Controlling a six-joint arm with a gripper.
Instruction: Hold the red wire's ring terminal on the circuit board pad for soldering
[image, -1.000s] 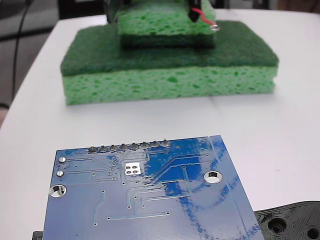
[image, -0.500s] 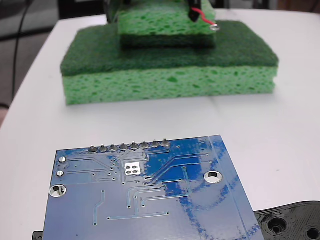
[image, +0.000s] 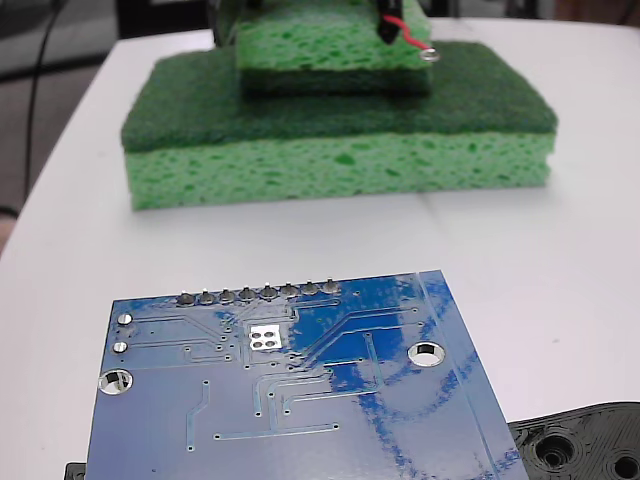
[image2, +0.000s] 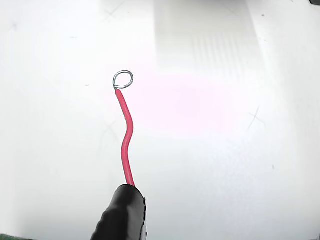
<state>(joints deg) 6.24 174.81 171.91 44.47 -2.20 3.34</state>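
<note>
A thin, wavy red wire (image2: 125, 140) ends in a shiny ring terminal (image2: 123, 79) (gripper state unclear).

A white table (image: 560, 250) carries a big green sponge (image: 340, 140) at the back of the fixed view. In front, near the camera, lie the blue board (image: 290, 400) and a black holed piece (image: 585, 445) beside it at right.
</note>
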